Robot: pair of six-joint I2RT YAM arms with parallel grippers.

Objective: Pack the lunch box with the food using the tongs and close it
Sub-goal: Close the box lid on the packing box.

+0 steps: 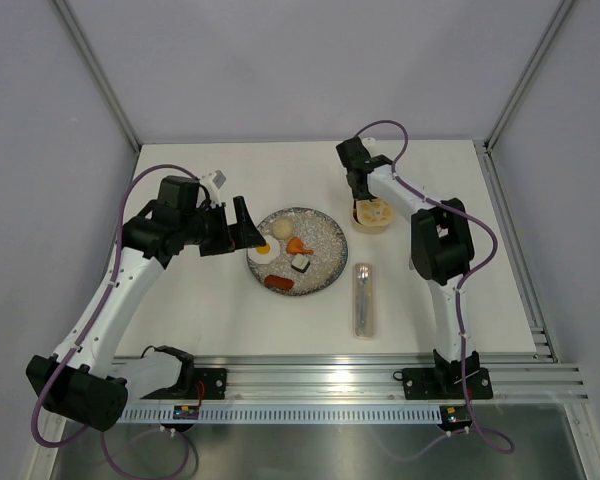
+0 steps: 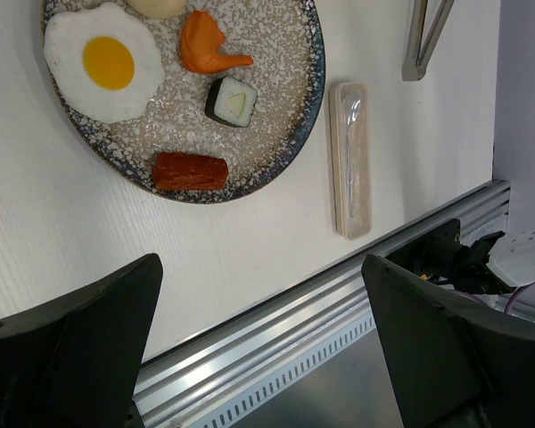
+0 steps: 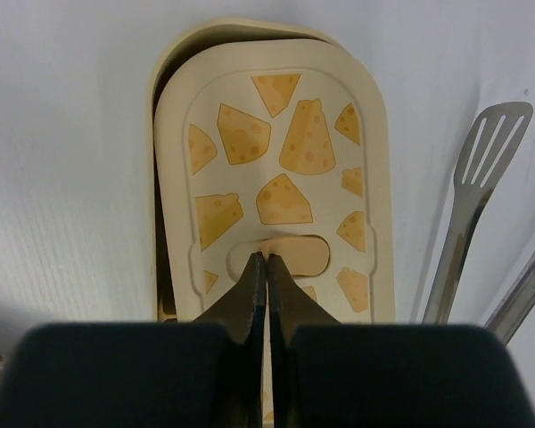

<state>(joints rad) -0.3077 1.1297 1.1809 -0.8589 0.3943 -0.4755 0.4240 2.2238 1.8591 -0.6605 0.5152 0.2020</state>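
Note:
The cream lunch box (image 3: pixel 158 107) sits on the table with its cheese-patterned lid (image 3: pixel 276 143) lying askew over it, so the box rim shows at the left and far end. My right gripper (image 3: pixel 266 259) is shut on the small orange tab (image 3: pixel 303 252) in the lid's middle. The silver tongs (image 3: pixel 477 205) lie just right of the box. The food rests on the speckled plate (image 2: pixel 285 134): fried egg (image 2: pixel 102 62), orange piece (image 2: pixel 209 45), sushi roll (image 2: pixel 231 101), sausage (image 2: pixel 189 170), bun (image 2: pixel 156 5). My left gripper (image 1: pixel 248 225) hangs open and empty beside the plate's left edge.
A long clear cutlery case (image 2: pixel 350 160) lies right of the plate, toward the table's near edge (image 2: pixel 276 299). The aluminium rail runs along that edge. Frame posts stand at the back corners.

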